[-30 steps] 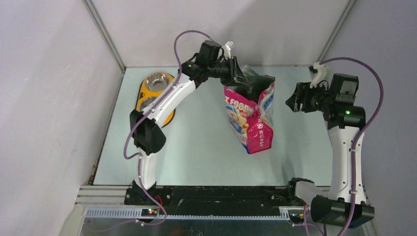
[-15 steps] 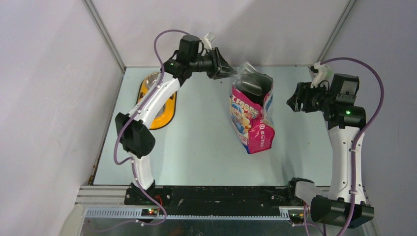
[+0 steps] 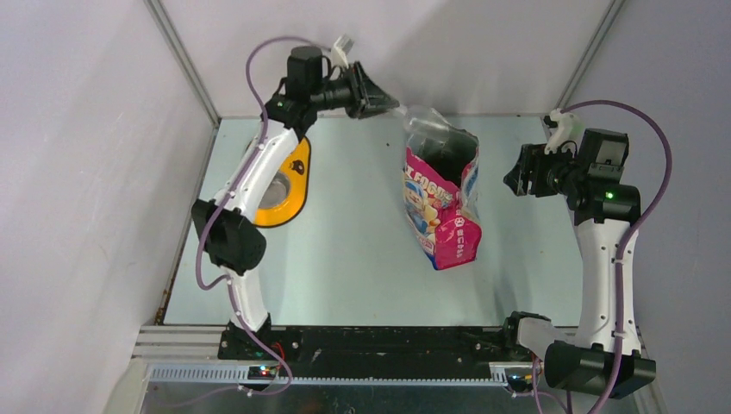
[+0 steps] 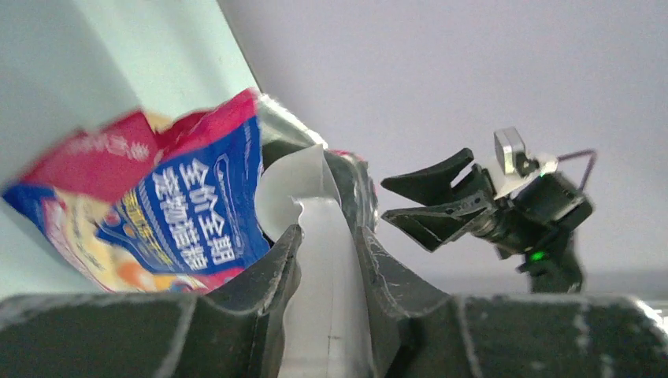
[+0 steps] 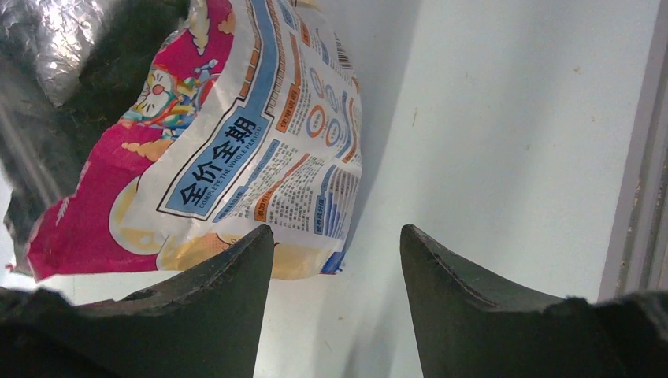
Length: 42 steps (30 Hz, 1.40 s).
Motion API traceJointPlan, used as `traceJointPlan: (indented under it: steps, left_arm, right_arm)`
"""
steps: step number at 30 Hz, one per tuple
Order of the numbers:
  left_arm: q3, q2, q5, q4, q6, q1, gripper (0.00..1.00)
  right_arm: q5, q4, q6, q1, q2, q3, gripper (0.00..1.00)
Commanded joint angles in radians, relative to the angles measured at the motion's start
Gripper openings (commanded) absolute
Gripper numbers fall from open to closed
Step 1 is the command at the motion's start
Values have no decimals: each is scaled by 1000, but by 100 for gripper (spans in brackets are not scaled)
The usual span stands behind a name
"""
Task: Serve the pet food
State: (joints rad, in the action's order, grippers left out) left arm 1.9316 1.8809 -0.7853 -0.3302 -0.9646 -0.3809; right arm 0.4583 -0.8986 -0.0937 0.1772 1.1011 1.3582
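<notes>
The pink-blue cartoon-cat bag [image 3: 440, 207] stands open mid-table; it also shows in the left wrist view [image 4: 157, 213] and the right wrist view [image 5: 213, 150]. Its mouth is dark inside [image 3: 448, 155], and I cannot make out single kibble pellets. My left gripper [image 3: 392, 105] is raised above and left of the bag's mouth. It is shut on the white handle of the clear plastic scoop [image 4: 319, 236], whose cup [image 3: 422, 121] reaches toward the bag. What the scoop holds is hidden. My right gripper [image 3: 510, 177] is open and empty to the right of the bag [image 5: 337, 232].
An orange-yellow stand with steel bowls [image 3: 280, 194] sits at the table's left edge, partly under the left arm. White walls close in the back and sides. The table's right rim [image 5: 638, 197] runs beside the right gripper.
My left gripper has drawn back up and to the left out of the bag's mouth, with the scoop in it. The bag has tipped more upright. The right arm has not moved.
</notes>
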Motion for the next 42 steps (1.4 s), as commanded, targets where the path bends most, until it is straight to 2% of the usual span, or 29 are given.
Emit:
traceJointPlan:
  steps: [1, 4, 5, 6, 7, 10, 12, 17, 23, 28, 31, 35, 38, 42]
  left_arm:
    - [283, 25, 69, -237, 399, -70, 0]
    - [412, 88, 149, -422, 617, -133, 0]
    - [473, 101, 200, -516, 734, -171, 0]
    - [497, 125, 259, -591, 787, -188, 0]
    - [527, 138, 288, -620, 882, -225, 0]
    - [513, 134, 471, -680, 1104, -299, 0]
    - [463, 122, 582, -674, 1200, -365, 0]
    - [482, 185, 887, -654, 1295, -457, 0]
    - [500, 312, 989, -666, 1359, -524, 0]
    - [481, 366, 910, -754, 1286, -530, 0]
    - [449, 356, 794, -804, 1208, -521, 0]
    - [437, 342, 544, -833, 1030, -465, 0]
    - [383, 308, 296, -756, 882, -410, 0]
    - [363, 270, 160, -705, 783, -368, 0]
  right_arm:
    - [-1, 18, -15, 4, -4, 21, 63]
    - [0, 7, -31, 4, -17, 22, 63]
    - [0, 2, -34, 4, -22, 21, 63]
    - [2, 0, -40, 5, -24, 21, 63]
    - [5, -3, -41, 5, -30, 20, 63]
    - [19, -6, -46, 5, -42, 14, 63]
    - [25, -6, -45, 5, -48, 8, 63]
    - [46, 1, -29, 5, -63, -22, 63]
    - [74, 7, -15, 5, -73, -49, 63]
    - [79, -5, -29, 5, -76, -56, 63]
    - [86, -8, -32, 5, -73, -56, 64]
    - [95, -5, -19, 5, -58, -55, 63]
    - [95, -7, -13, 5, -50, -56, 63]
    - [88, -9, -14, 5, -46, -55, 64]
